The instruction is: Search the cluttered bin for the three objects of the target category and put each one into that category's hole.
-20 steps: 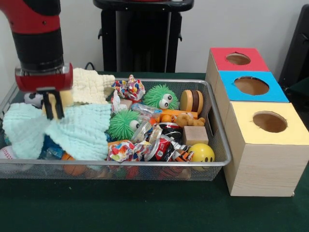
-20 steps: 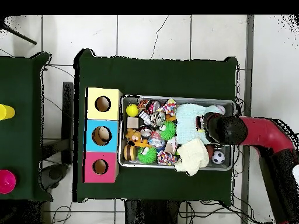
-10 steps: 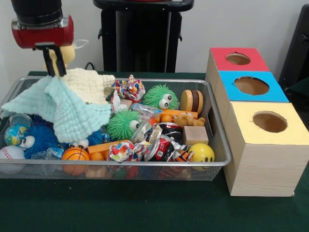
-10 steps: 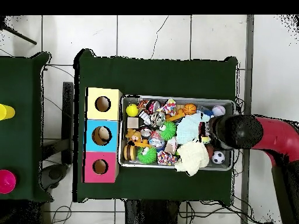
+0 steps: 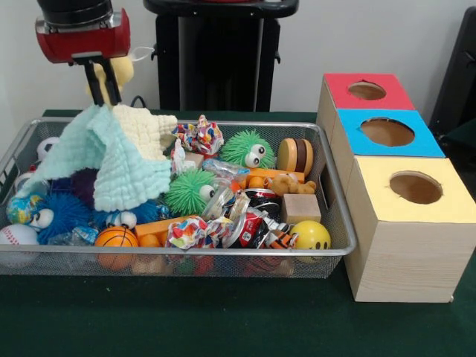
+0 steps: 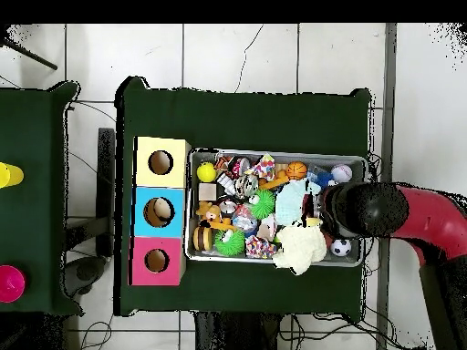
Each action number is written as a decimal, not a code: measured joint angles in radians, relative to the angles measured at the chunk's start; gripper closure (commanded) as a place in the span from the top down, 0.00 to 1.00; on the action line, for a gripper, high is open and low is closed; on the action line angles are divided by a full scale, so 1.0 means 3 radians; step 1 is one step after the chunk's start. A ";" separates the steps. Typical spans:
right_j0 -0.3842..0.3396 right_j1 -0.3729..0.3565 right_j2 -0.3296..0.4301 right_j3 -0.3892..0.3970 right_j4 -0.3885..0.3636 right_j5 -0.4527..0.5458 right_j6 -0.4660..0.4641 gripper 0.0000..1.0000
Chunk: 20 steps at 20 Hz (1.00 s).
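Front view, step in hand: the gripper (image 5: 103, 83) pinches a corner of the mint cloth (image 5: 100, 160) and holds it lifted above the wire bin (image 5: 186, 256), so the toys beneath show.
Front view, how to do it well: by my judgement, carry the cloth clear of the toys before release, and set it where it covers nothing. Its lower edge drapes on the blue fuzzy toy (image 5: 56, 212), so a low sideways pull may drag toys along.
Front view, claw state: the two dark fingers are pressed together on the cloth; a yellow object sits just behind them, too hidden to name.
Front view, uncovered items: a basketball (image 5: 115, 238), a baseball (image 5: 15, 236) and a globe ball (image 5: 21, 204) lie at the bin's left end. Which category is the target I cannot tell.
Front view, holes: the red box (image 5: 368, 91), blue box (image 5: 388, 132) and yellow box (image 5: 416, 190) stand in a row just beside the bin.
Front view, arm pose: the red wrist hangs upright over the bin's far left corner.
Overhead view, arm pose: the arm enters from the right, its black wrist over the bin end farthest from the boxes; the claw is hidden beneath it.
Overhead view, cloth: it hangs beside the cream cloth (image 6: 296, 246).
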 measured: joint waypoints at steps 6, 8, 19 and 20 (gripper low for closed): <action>0.0020 0.0054 -0.0016 0.0106 -0.0012 -0.0235 0.0000 0.00; 0.0033 0.0048 -0.0025 0.0136 -0.0008 -0.0294 0.0000 0.00; 0.0162 -0.0254 -0.0052 0.0241 0.0188 -0.0190 0.0000 0.00; 0.0179 -0.0250 -0.0062 0.0241 0.0171 -0.0224 0.0000 0.00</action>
